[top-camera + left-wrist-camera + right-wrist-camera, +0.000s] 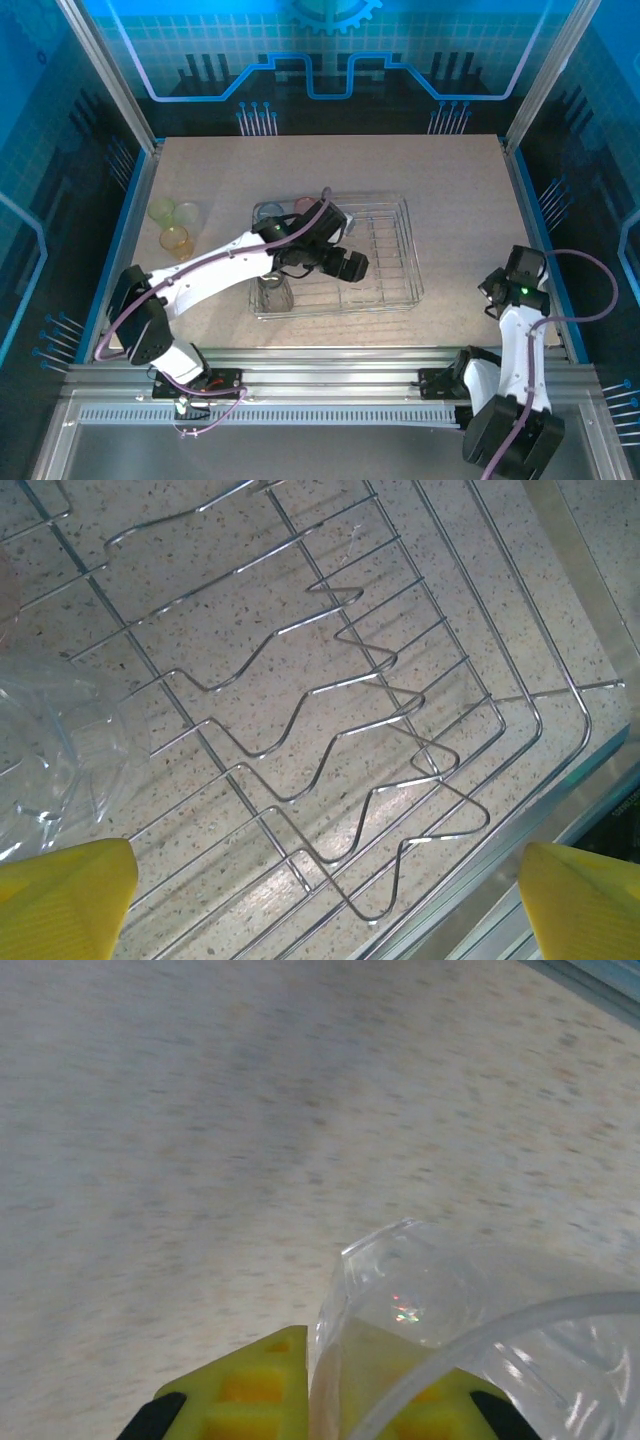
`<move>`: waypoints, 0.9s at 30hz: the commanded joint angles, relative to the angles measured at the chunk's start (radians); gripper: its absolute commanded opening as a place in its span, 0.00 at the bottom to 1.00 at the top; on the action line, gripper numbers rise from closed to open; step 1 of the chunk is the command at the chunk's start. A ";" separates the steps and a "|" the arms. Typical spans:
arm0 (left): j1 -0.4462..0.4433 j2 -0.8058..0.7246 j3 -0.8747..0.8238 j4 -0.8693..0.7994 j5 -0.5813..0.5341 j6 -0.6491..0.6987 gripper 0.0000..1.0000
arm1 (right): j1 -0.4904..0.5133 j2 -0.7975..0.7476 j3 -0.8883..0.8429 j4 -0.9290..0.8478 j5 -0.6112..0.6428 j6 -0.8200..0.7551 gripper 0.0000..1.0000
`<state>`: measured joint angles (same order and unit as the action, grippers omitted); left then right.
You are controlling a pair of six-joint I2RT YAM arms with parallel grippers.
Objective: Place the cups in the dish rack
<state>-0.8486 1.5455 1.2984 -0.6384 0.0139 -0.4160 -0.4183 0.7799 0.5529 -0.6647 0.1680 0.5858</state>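
While pinching a clear cup (pixel 480 1310) by its wall in the right pincer (pixel 318 1385), likely mid-carry; next, swing to the dish rack (pixel 400 215) well left of it, under the wide-spread left pincer (pixel 325 910)

Robot lab cell, aluminium frame rails (pixel 330 365), blue circuit-print wall panels (pixel 330 50), speckled tabletop (pixel 450 190)

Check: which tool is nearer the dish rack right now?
Left. The left tool hangs open directly over the dish rack, above its wire floor. The right tool sits clear of the rack's right side, gripping a clear cup.
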 commanded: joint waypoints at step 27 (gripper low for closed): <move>0.081 -0.237 -0.163 0.662 0.510 -0.014 0.99 | 0.113 0.002 -0.007 1.495 -1.229 0.805 0.00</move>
<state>-0.7692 1.2812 1.0904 -0.0135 0.4591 -0.4206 -0.3340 0.7586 0.5682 0.4934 -0.9977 1.1873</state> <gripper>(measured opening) 0.994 0.118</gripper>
